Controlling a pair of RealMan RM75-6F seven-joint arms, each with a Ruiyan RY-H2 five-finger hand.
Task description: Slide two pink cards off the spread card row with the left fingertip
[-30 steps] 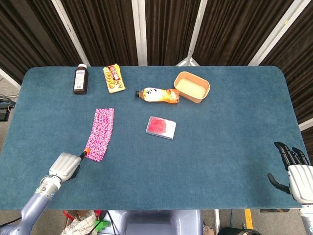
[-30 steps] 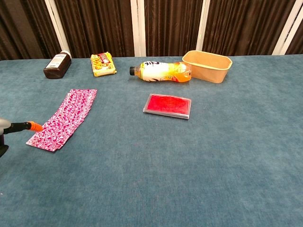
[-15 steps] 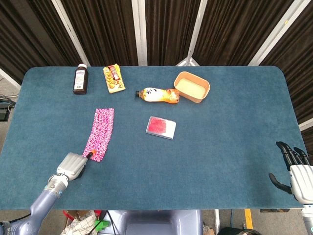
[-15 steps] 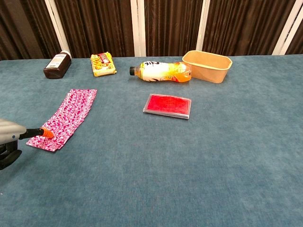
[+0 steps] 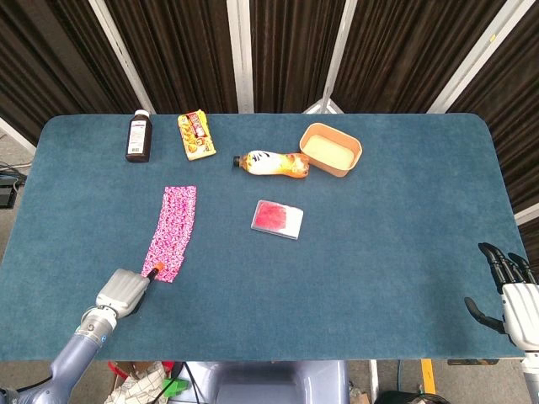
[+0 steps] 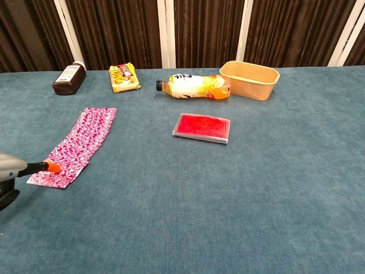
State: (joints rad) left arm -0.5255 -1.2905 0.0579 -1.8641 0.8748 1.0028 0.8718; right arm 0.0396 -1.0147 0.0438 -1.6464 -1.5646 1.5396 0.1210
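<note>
The spread card row [image 5: 173, 231] lies on the table [image 5: 379, 244] as one long pink strip. Its long axis runs from the near end, just beside the left hand [image 5: 120, 291], away and a little to the right toward the far edge of the table. The nearest cards [image 6: 50, 177] at the hand's end sit slightly shifted out of line with the others, pulled toward the hand. The left hand is at the near left edge of the table, with one finger stretched out and the others curled in; it holds nothing, and the orange fingertip [image 6: 52, 166] presses on the near end of the row.

Past the fingertip and to its right there is wide bare blue cloth. A red flat case [image 5: 276, 219] lies well apart to the right of the row. Far beyond the hand, near the back edge, stand a dark brown bottle [image 5: 139, 136] with a white label, a yellow snack packet [image 5: 195, 135], an orange drink bottle [image 5: 271, 162] lying on its side, and a tan tub [image 5: 331, 149]. The writing on these is too small to read.

The right hand [image 5: 508, 290] is at the near right corner, well apart from everything, with fingers spread and holding nothing.
</note>
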